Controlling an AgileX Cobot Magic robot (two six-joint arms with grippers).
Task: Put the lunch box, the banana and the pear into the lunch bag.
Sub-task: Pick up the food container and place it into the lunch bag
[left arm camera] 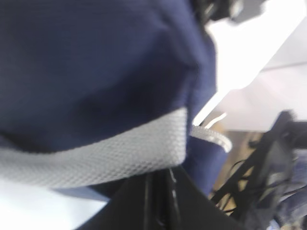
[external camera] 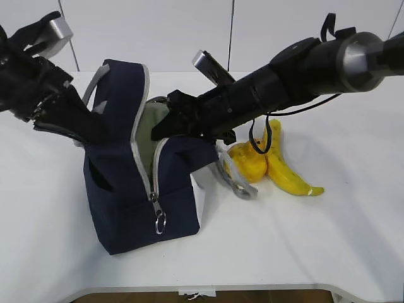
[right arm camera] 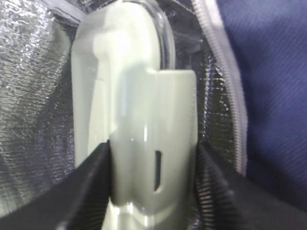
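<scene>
Bag [external camera: 136, 202]: sitting lower left of centre in the exterior view, zipper gaping, tilting.
Left gripper [left arm camera: 160, 203]: clenching the bag's grey handle [left arm camera: 96, 158], at the frame's left edge outside.
Box [right arm camera: 134, 120]: standing on edge inside the bag's silver lining, filling mid-frame.
Right gripper [right arm camera: 151, 187]: grasping the box, fingers pressing both sides.
Pear [external camera: 247, 161]: lying right of centre, touching the banana [external camera: 287, 170].

No readable writing is showing in any of the three views. The lunch bag [external camera: 136, 208], the lunch box [right arm camera: 136, 124], the banana [external camera: 287, 170] and the pear [external camera: 247, 161] are carrying no legible text, label, brand, number or sign.
</scene>
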